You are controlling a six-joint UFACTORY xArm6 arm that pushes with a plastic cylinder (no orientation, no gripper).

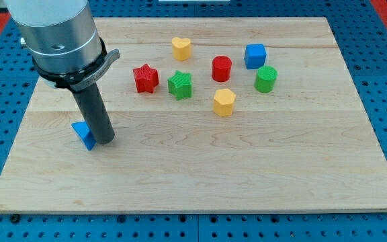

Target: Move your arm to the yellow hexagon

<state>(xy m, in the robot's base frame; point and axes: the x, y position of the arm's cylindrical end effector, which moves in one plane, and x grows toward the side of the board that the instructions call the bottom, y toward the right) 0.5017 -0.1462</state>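
Observation:
The yellow hexagon [224, 102] lies right of the board's middle, below the red cylinder [221, 68]. My rod comes down from the arm's grey end at the view's top left, and my tip [105, 140] rests on the board at the left side. It touches the right side of a small blue triangular block [82, 133]. The tip is far to the left of the yellow hexagon, a little lower in the view.
A yellow heart [181, 48], red star [146, 78], green star [180, 85], blue cube [254, 56] and green cylinder [265, 78] stand around the hexagon. The wooden board [200, 175] lies on a blue perforated table.

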